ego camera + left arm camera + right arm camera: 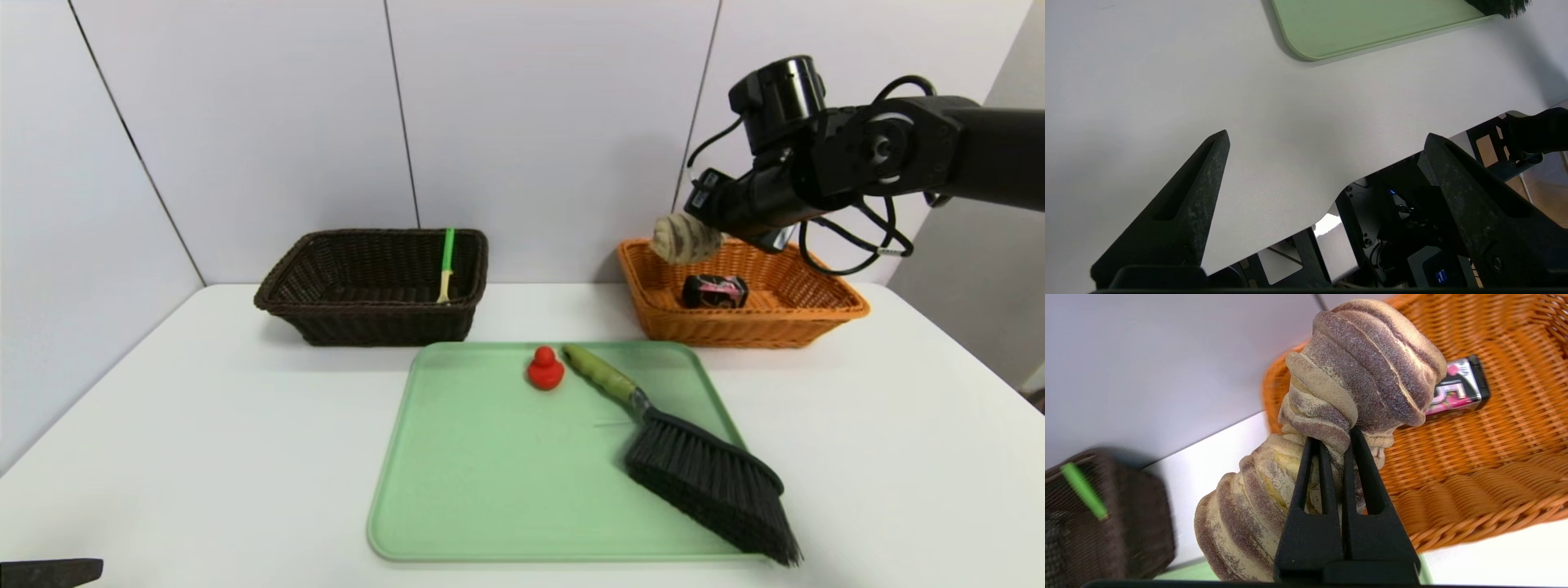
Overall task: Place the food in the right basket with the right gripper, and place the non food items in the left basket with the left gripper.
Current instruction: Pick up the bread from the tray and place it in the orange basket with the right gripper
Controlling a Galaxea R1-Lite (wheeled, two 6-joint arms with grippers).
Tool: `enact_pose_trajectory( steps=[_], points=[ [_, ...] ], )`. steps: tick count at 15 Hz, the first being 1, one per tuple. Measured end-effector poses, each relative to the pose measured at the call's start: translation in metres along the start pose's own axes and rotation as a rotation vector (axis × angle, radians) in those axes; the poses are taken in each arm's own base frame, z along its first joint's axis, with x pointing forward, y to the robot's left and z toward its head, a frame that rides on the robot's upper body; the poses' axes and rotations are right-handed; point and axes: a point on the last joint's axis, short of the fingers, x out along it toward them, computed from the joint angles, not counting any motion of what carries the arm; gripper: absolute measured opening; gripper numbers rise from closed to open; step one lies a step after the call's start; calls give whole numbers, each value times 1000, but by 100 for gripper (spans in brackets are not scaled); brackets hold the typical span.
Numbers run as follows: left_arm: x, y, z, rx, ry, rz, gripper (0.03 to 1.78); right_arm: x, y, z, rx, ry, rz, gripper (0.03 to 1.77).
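The white table (pixel 857 425) holds a green tray (pixel 490 474), a dark basket (pixel 375 314) on the left and an orange basket (pixel 808 318) on the right. The brush (pixel 694 465) and red toy (pixel 545 369) lie on the tray. The right gripper (pixel 1336 435), clenched on the striped roll (pixel 1359 367), hangs over the orange basket, above the black box (pixel 1461 390). The spoon (pixel 446 263) leans in the dark basket. The left gripper (pixel 1327 141) hovers spread over the table's near edge

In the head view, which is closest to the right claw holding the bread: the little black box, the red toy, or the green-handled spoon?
1. Small black box, in the orange wicker basket just below the right claw.
2. Red knob-shaped toy, on the green tray.
3. Green-handled yellow spoon, in the dark brown basket.
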Motion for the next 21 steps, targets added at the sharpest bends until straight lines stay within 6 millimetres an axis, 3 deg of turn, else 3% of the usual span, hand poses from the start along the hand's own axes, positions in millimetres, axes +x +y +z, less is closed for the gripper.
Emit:
enact_pose_trajectory(
  steps=[5, 12, 17, 21],
  points=[
    [1, 0, 0, 0, 3, -1, 169, 46, -23, -8, 6, 38, -108, 8],
    [5, -2, 4, 1, 4, -6, 169, 69, -35, -15, -2, 53, -177, 8],
    [5, -2, 4, 0, 7, -5, 169, 71, -36, -17, -4, 53, -191, 83],
    [4, -1, 3, -1, 4, -6, 169, 68, -33, -17, -4, 48, -186, 118]
  ],
)
